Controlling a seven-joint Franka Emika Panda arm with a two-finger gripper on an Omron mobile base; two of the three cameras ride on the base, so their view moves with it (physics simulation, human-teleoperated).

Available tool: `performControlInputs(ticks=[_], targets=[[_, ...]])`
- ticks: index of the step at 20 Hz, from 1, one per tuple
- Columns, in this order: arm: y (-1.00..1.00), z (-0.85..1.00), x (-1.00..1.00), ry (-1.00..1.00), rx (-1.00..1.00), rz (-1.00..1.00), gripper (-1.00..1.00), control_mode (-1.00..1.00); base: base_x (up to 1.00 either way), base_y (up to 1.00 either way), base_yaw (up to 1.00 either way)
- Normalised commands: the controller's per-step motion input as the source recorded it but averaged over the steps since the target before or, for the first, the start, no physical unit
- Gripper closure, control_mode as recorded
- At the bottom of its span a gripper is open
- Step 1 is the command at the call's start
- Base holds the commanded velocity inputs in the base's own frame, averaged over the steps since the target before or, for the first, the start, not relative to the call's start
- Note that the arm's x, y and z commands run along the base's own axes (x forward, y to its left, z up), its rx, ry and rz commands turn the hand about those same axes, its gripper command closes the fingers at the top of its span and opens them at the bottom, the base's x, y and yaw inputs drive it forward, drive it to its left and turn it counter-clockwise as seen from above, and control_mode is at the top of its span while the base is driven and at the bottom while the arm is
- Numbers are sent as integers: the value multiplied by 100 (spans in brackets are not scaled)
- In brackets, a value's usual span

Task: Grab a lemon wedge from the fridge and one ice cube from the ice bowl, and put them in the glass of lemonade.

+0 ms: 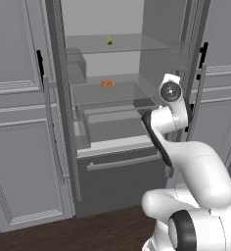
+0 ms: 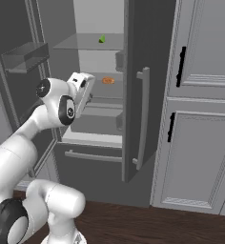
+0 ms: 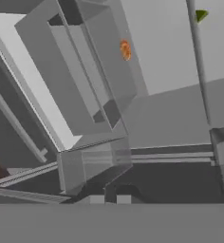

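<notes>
Now gripper (image 3: 110, 200) fingers sit nearly together, empty; lemon wedge (image 1: 109, 40) (top shelf's mid) could get knocked reaching w/ closed fingers.

You see the fridge (image 1: 112, 162) open: upper glass shelf (image 1: 127, 46) carries the lemon wedge (image 1: 109, 40); the shelf below (image 1: 122, 90) carries a small flat orange item (image 1: 107, 84).

The white arm is raised forward, its gripper (image 3: 110, 199) nearly closed and empty.
</notes>
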Motion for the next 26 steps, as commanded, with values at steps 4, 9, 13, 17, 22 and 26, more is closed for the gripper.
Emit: performControlInputs(ticks=[4, 9, 13, 17, 22, 26], targets=[[-23, -42, 56, 0, -18, -28, -100, -100, 0, 0, 0], [-25, -28, 52, 1, -7, -19, -100, -100, 0, 0, 0], [-29, -13, 87, 4, -4, -19, -100, -100, 0, 0, 0], [-53, 0, 97, 15, 0, -23, -100, -100, 0, 0, 0], [-80, 0, 76, 16, 0, -27, -100, -100, 0, 0, 0], [-100, -2, -1, 2, 0, -37, -100, -100, 0, 0, 0]])
